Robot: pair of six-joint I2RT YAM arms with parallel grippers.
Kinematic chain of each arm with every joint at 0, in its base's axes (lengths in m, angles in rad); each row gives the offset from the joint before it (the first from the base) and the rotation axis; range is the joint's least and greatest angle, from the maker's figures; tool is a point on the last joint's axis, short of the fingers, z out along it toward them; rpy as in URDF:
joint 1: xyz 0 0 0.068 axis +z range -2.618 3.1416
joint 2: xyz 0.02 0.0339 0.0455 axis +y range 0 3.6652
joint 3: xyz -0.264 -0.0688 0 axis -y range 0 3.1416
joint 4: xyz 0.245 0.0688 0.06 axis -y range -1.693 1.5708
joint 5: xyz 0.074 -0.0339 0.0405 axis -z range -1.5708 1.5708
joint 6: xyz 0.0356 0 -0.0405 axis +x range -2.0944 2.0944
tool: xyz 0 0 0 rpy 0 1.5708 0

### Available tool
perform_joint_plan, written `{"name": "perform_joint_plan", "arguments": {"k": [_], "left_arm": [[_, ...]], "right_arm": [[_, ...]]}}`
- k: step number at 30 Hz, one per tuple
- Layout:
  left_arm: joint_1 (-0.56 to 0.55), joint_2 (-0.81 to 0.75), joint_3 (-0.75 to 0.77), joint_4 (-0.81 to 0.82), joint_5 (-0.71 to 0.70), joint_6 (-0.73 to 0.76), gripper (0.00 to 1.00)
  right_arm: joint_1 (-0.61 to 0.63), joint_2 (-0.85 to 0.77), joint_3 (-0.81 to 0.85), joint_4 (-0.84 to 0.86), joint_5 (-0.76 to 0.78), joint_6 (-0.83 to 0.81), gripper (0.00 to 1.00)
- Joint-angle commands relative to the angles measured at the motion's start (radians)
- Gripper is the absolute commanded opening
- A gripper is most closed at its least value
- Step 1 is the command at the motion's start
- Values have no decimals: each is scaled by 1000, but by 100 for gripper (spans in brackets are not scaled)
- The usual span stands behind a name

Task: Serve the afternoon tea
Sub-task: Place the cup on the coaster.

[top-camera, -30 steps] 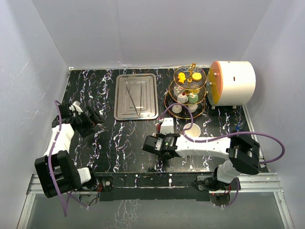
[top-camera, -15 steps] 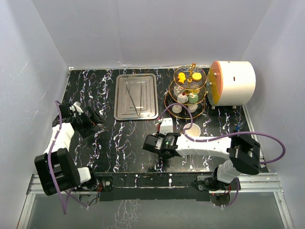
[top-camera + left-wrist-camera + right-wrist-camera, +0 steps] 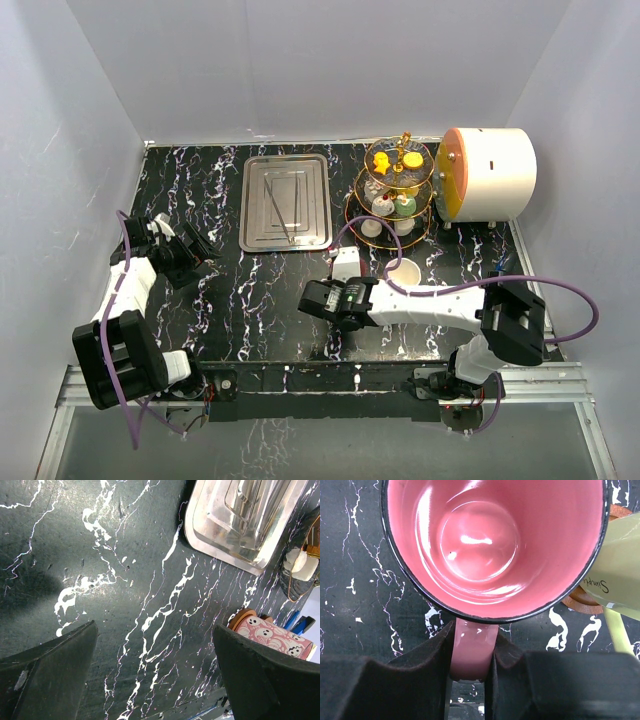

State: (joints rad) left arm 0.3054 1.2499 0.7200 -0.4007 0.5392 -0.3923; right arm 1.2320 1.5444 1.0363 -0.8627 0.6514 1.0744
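Your right gripper [image 3: 471, 652] pinches the handle of the pink-lined ceramic cup [image 3: 495, 545], whose bowl sits just beyond the fingertips. Your left gripper [image 3: 154, 630] gapes wide, holding nothing.

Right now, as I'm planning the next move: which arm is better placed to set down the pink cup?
Right. The right claw grips the pink cup by its handle, beside the cream cup; the left claw hangs open far left, away from both.

The left gripper [image 3: 155, 655] is held wide open; the right arm [image 3: 430, 305] is stretched leftward, the right gripper [image 3: 471, 652] clamped on a cup [image 3: 495, 555] handle.
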Motion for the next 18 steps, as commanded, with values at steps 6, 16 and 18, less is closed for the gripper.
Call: {"name": "perform_joint_plan", "arguments": {"k": [6,16,18], "left_arm": [[-2,0,6,-20,24,13,99],[-3,2,6,-20,24,13,99],[-3,3,6,-20,24,13,99]], "right_arm": [[0,-56,11,45,5,-15,17],[0,-49,13,-5,3,-7,19],[0,-51,10,-14,8,-12,21]]}}
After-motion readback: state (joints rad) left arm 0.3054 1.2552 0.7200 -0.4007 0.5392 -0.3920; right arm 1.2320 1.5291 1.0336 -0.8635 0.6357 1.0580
